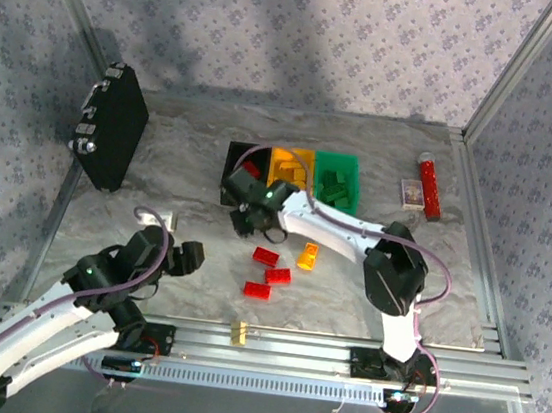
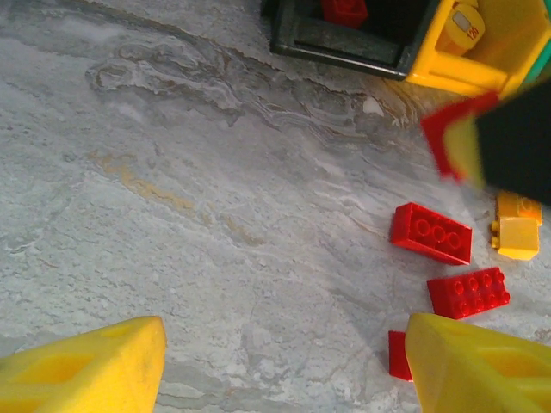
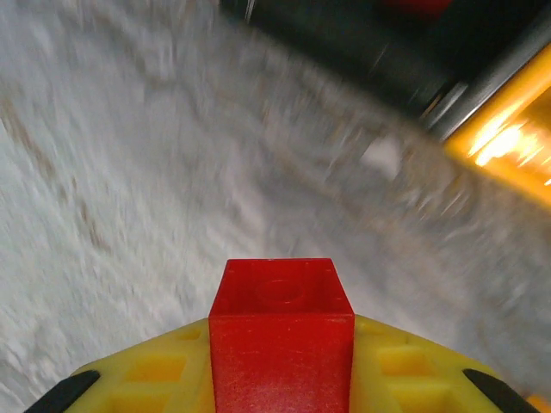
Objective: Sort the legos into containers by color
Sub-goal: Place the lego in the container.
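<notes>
My right gripper (image 3: 281,361) is shut on a red lego (image 3: 281,297), which stands up between its yellow fingers (image 3: 155,370). In the top view this gripper (image 1: 247,218) hovers just in front of the black container (image 1: 231,161). The orange container (image 1: 307,157) and the green container (image 1: 352,165) adjoin it in a row. Three red legos (image 1: 266,257) (image 1: 279,275) (image 1: 256,289) and a yellow-orange lego (image 1: 307,257) lie loose on the table. My left gripper (image 2: 284,361) is open over bare table, left of the red legos (image 2: 430,232).
A flat black case (image 1: 113,126) leans at the back left. A red cylinder (image 1: 429,185) and a small card (image 1: 411,192) lie at the back right. A metal rail (image 1: 339,350) with a tiny yellow block (image 1: 237,333) runs along the near edge.
</notes>
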